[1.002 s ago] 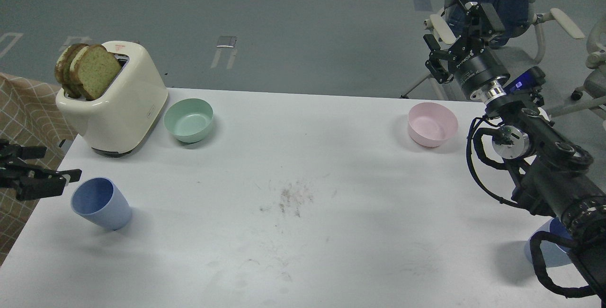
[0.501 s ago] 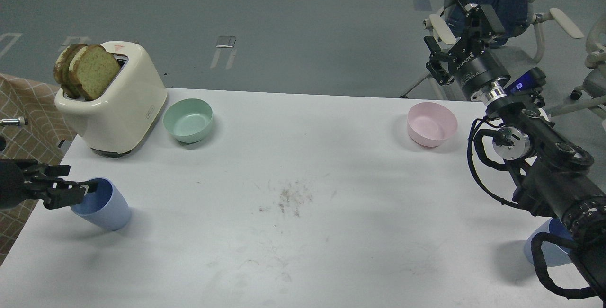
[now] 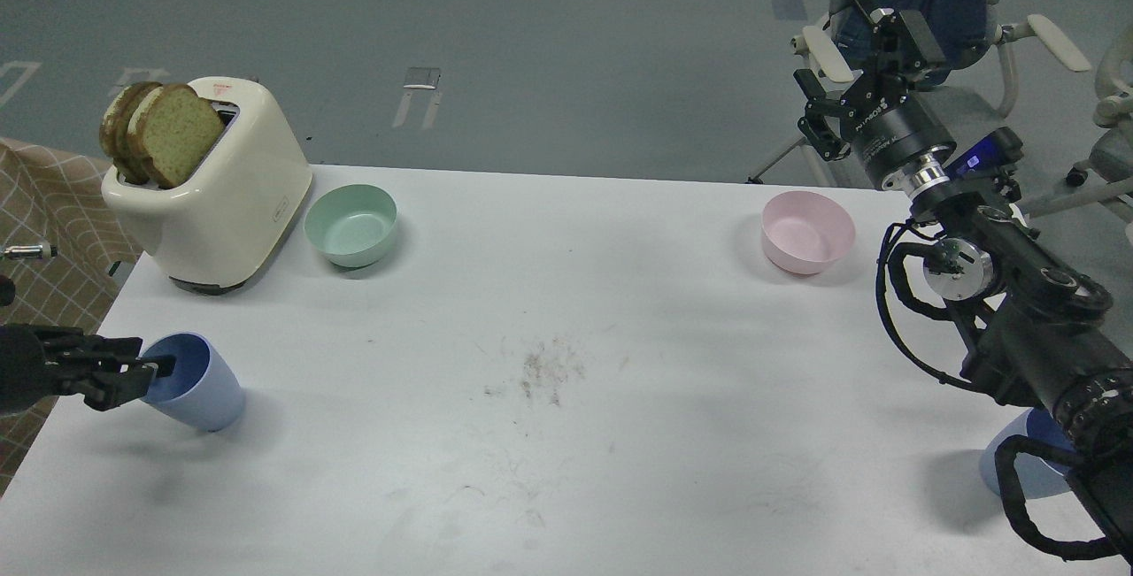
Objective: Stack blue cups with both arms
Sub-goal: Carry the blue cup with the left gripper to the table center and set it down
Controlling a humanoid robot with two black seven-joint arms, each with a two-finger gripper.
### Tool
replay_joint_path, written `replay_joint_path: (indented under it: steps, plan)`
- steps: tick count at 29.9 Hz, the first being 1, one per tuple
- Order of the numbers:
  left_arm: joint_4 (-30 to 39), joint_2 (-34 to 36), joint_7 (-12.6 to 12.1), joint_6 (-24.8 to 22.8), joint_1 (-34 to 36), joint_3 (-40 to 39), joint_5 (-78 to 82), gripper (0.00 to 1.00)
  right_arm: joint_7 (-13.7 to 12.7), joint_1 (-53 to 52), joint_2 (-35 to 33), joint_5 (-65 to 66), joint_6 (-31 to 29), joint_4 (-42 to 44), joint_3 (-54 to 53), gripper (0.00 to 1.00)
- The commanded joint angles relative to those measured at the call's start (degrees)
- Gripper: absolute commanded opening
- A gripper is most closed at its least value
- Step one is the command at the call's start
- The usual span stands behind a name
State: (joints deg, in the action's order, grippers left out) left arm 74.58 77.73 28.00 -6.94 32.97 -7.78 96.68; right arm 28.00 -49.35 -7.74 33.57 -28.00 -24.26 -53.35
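Right cup (image 3: 1018, 470) stands at the near right table (image 3: 566, 434) edge, largely hidden behind the right arm. Left cup (image 3: 199, 381), upright near the left edge, looks light, thin-walled and smooth; best held at the rim, where the left gripper (image 3: 150, 370) has one finger inside, closure unclear. Right gripper (image 3: 854, 72) hangs spread beyond the table.

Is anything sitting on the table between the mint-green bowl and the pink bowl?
No. In the head view, the white table is bare between the mint-green bowl and the pink bowl.
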Motion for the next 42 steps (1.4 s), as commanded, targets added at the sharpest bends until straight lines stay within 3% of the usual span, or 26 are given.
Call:
replay_joint_path:
  steps: [1,8,11,16,19,22,26,35,42]
  plan:
    - [-0.05,-0.03,0.00,0.09,-0.01,-0.04,0.09,0.00,0.00,0.04,0.00,0.09,0.00,0.00,0.08,1.00]
    - [0.91,0.84,0.00,0.26,0.43,-0.83,0.62,0.00,0.00,0.04,0.00,0.00,0.00,0.00,0.00,1.00]
    - [5.21,2.33,0.00,2.28,1.39,-2.23,0.70,0.00,0.00,-0.39,-0.08,0.00,0.00,0.00,0.00,1.00]
    - [12.07,3.92,0.00,2.02,8.24,-4.26,1.14,0.00,0.00,-3.29,-0.52,0.09,0.00,0.09,0.08,1.00]
    - [13.92,2.87,0.00,-0.96,14.91,-4.17,2.72,0.00,0.00,-7.42,-0.44,0.09,0.00,0.88,0.17,1.00]
    - [14.36,-1.51,0.00,-5.79,20.45,-4.17,5.01,0.00,0.00,-11.02,-0.08,0.09,0.00,0.88,0.96,1.00]
    - [14.27,-12.40,0.00,-11.85,26.35,-4.09,6.07,0.00,0.00,-16.47,0.09,0.00,0.00,2.02,5.61,1.00]
    - [11.03,-30.86,-0.05,-16.95,27.67,-3.82,8.69,0.00,0.00,-22.28,0.70,-0.09,0.00,4.22,10.19,1.00]
    - [3.30,-43.70,-2.68,-20.83,27.85,-3.38,14.85,0.00,0.00,-22.72,2.11,0.00,0.00,4.31,10.28,1.00]
